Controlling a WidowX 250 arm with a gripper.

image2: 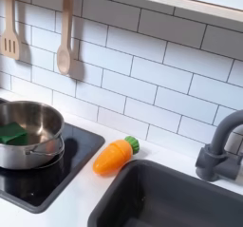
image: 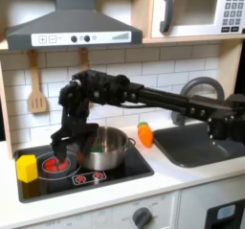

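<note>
Steel pot [image: 103, 148] is noted just to the first exterior view's right of the tool [image: 65, 148], which hangs spread over the red burner [image: 59, 163].

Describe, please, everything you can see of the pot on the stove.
The pot is a shiny, metal-looking saucepan with a side handle, standing upright on the black stove in both exterior views. It has no lid. A green block lies inside it in the second exterior view. The gripper hangs to its left in the first exterior view; contact cannot be judged. A carrot lies apart on the counter.
</note>
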